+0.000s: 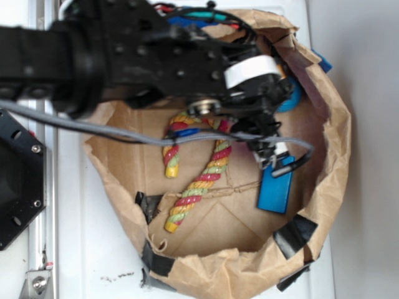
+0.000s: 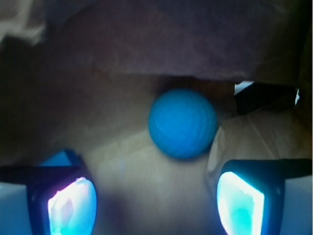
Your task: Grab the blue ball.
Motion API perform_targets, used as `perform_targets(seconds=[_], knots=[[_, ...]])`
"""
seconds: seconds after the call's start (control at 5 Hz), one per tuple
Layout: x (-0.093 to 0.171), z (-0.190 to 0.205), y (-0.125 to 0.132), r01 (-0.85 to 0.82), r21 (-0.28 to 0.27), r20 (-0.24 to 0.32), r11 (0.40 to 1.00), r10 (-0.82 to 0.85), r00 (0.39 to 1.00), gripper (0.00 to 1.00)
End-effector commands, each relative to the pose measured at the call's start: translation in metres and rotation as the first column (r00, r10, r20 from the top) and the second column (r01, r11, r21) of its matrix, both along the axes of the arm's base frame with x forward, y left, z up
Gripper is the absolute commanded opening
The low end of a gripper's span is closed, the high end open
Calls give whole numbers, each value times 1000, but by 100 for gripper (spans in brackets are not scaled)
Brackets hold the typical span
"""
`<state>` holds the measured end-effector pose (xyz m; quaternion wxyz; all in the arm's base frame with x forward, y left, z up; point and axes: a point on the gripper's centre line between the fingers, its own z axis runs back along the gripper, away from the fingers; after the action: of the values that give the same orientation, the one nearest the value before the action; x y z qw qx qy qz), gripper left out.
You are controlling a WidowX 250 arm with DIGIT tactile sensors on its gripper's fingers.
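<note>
I see my gripper (image 2: 156, 200) spread wide inside the bag (image 1: 336, 180), holding nothing; the ball (image 2: 183, 123) lies ahead by the bag's wall, untouched.

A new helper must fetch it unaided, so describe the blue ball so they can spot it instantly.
Find the brown paper bag lying open on the white surface, with a striped rope inside. The blue ball sits on the bag floor against the paper wall, just ahead of the open claw. It is small, round and dimpled, unlike the flat rectangular blue block.
</note>
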<state>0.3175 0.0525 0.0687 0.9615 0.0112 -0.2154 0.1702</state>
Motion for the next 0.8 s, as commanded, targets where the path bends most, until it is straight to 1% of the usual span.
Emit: perform_targets(seconds=[0.0, 0.2, 0.4, 0.6], knots=[[26, 10, 14, -36, 15, 34, 999, 35, 999, 100], [27, 8, 21, -60, 28, 42, 998, 59, 997, 100], [26, 4, 25, -99, 62, 52, 993, 96, 994, 100], [25, -4, 27, -111, 99, 49, 989, 106, 993, 100]])
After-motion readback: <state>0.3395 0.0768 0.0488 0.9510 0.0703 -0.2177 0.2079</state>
